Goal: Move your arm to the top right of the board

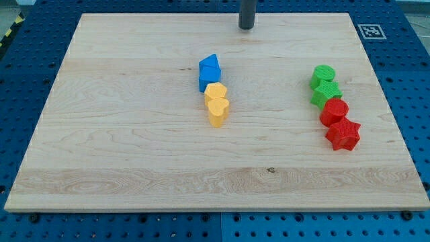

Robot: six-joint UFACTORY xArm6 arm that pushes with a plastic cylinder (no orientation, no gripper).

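My tip touches the wooden board near the view's top edge, slightly right of centre. It is well above the blue block and far to the upper left of the green blocks. A yellow hexagon block and a yellow heart block sit in a line just below the blue block. On the right, a green cylinder, a green star block, a red cylinder and a red star block form a line.
A black and white marker tag lies just off the board's top right corner. Blue perforated table surface surrounds the board.
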